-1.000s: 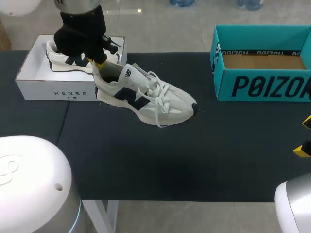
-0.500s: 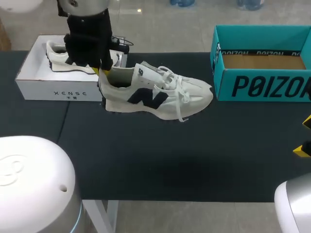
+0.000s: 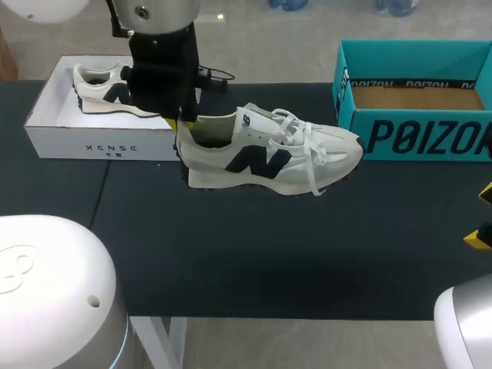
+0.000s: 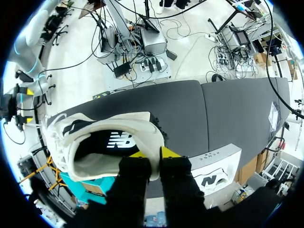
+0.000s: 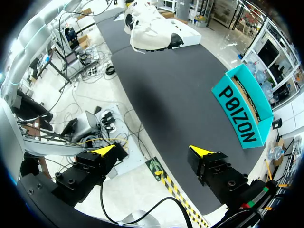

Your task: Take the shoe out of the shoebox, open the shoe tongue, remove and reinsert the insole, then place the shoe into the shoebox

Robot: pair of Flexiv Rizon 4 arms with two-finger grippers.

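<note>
The dark bench is carrying a teal box, cut off at the right, and a white shoebox that the left arm is partly hiding. Between them the cream, navy-marked shoe is hanging above the bench, the fingers of the left gripper clamping its heel. The fingers of the right gripper are standing wide apart.

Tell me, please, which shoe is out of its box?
The shoe gripped at its heel by the left gripper; the other shoe lies in the white shoebox.
</note>
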